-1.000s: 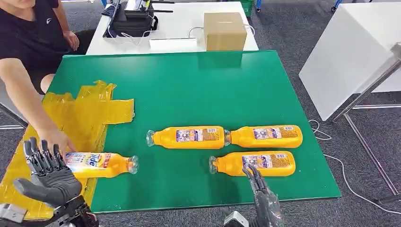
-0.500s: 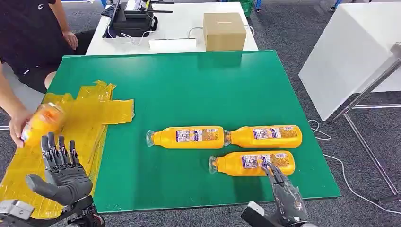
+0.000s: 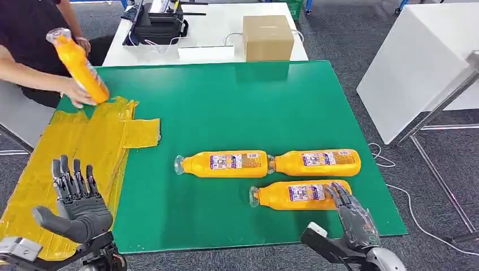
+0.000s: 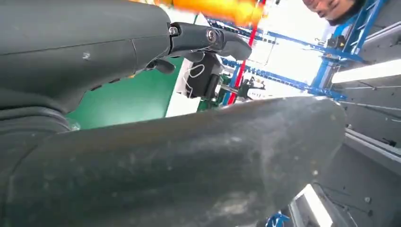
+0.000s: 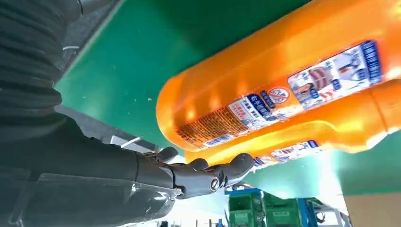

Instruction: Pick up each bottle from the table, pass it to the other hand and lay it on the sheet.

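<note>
Three orange bottles lie on the green table (image 3: 237, 101): one in the middle (image 3: 226, 164), one to its right (image 3: 319, 162), and a nearer one (image 3: 302, 195). My right hand (image 3: 353, 217) is at the base end of the nearer bottle (image 5: 283, 80) with its fingers (image 5: 208, 172) stretched out alongside, gripping nothing. Over the near end of the yellow sheet (image 3: 90, 147), my left hand (image 3: 76, 200) is open and empty, fingers up. A person's hand holds a fourth bottle (image 3: 79, 65) tilted above the sheet's far end; it is the orange blur (image 4: 217, 7) in the left wrist view.
A person (image 3: 28, 51) sits at the table's far left corner. Behind the green table stands a white table with a cardboard box (image 3: 268, 36) and a black bag (image 3: 158, 25). A white block (image 3: 423, 62) and a metal frame stand to the right.
The person lifted the bottle off the sheet and carried it up to the sheet's far end. My right hand moved forward and right to the nearer bottle's base end.
</note>
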Controlling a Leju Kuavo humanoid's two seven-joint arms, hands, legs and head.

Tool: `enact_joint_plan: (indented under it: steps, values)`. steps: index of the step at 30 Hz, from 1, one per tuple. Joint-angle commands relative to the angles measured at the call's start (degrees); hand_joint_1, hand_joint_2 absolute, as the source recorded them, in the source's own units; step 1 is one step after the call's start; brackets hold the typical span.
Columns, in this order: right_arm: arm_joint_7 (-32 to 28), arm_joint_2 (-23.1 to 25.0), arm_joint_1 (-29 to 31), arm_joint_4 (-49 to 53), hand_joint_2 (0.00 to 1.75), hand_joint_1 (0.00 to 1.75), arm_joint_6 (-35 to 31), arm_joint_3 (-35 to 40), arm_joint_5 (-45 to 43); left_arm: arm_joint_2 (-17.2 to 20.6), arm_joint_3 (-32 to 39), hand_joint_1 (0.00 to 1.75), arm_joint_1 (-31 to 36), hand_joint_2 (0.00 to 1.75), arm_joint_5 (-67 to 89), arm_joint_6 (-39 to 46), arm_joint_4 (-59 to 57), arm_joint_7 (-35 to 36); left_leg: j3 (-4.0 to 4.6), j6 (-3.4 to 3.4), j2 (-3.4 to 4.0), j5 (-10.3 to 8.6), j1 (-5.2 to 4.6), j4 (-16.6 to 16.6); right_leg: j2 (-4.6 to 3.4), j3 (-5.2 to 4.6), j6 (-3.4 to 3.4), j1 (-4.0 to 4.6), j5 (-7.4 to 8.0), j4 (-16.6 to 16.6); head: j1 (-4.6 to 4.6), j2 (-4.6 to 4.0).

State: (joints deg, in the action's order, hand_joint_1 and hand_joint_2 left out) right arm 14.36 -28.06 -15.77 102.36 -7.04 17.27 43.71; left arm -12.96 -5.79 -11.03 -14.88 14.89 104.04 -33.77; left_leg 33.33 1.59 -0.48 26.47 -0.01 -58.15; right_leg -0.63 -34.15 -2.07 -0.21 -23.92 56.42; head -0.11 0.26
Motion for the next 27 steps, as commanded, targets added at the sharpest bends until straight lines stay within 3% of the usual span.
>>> enact_joint_plan:
  steps: [1,8,11,12,15,23,24,26,27]
  values:
    - [-1.14,3.91,4.42,-7.91,1.75,0.0,1.23,-1.59,0.7,0.58,-0.76,0.0,1.37,0.0,-0.32,-0.2,-2.67,0.49,-0.53,-0.13,0.07,0.07,0.04,0.23,0.05,0.53,0.05,0.05,-0.05,-0.25,0.0,0.0]
    - [-0.69,5.24,7.75,-9.47,1.75,0.0,3.66,0.2,2.0,0.88,-1.25,0.0,2.35,0.0,-0.81,0.07,-1.72,1.02,-0.16,-0.07,0.12,0.02,0.05,0.08,-0.06,0.15,0.03,0.06,0.03,-0.11,0.02,0.0]
    - [-0.38,5.36,9.31,-11.56,1.75,0.0,4.46,0.99,2.67,1.1,-1.42,0.0,1.96,0.0,-0.98,0.25,-1.97,1.4,-0.14,-0.07,0.15,0.01,0.06,0.08,-0.08,0.14,0.03,0.06,0.05,-0.12,-0.02,0.0]
    - [-0.59,5.14,9.2,-12.18,1.75,0.0,4.3,0.84,2.93,1.05,-1.24,0.0,1.63,0.0,-1.14,-0.04,-2.5,1.28,-0.52,-0.14,0.26,0.07,0.07,0.19,-0.12,0.49,0.06,0.08,0.02,-0.23,0.0,0.0]
    - [-1.17,6.21,12.03,-14.12,1.75,0.0,5.43,1.83,3.75,0.9,-1.29,0.0,2.16,0.0,-1.67,-0.46,-2.44,1.32,-0.3,-0.09,0.14,0.02,0.05,0.14,-0.06,0.28,0.04,0.05,0.03,-0.16,-0.02,0.0]
    - [-0.05,7.21,17.07,-21.15,1.75,0.0,12.15,7.13,6.25,1.04,-1.47,0.0,3.17,0.0,-2.75,-0.33,-2.96,2.09,-0.26,-0.06,0.1,0.0,0.06,0.11,-0.04,0.26,0.03,0.06,0.03,-0.14,0.0,0.0]
    - [-0.19,6.72,17.0,-21.78,1.75,0.0,12.56,7.68,6.45,1.17,-1.42,0.0,3.02,0.0,-2.79,-0.36,-2.96,2.0,-0.65,-0.14,0.18,0.07,0.08,0.26,-0.05,0.62,0.07,0.09,-0.02,-0.27,-0.02,0.0]
    - [0.11,6.32,18.95,-23.99,1.75,0.0,16.24,10.2,6.17,1.57,-1.87,0.0,3.76,0.0,-3.05,-0.4,-2.81,1.84,-0.36,-0.07,0.14,0.02,0.07,0.14,-0.07,0.35,0.03,0.08,0.02,-0.17,0.0,0.0]
    - [0.42,5.29,19.26,-24.38,1.75,0.31,18.37,11.26,4.58,1.88,-2.12,0.0,4.03,0.0,-3.48,-0.13,-3.04,2.04,-0.26,-0.05,0.12,0.0,0.05,0.11,-0.05,0.25,0.02,0.06,0.03,-0.13,-0.02,0.0]
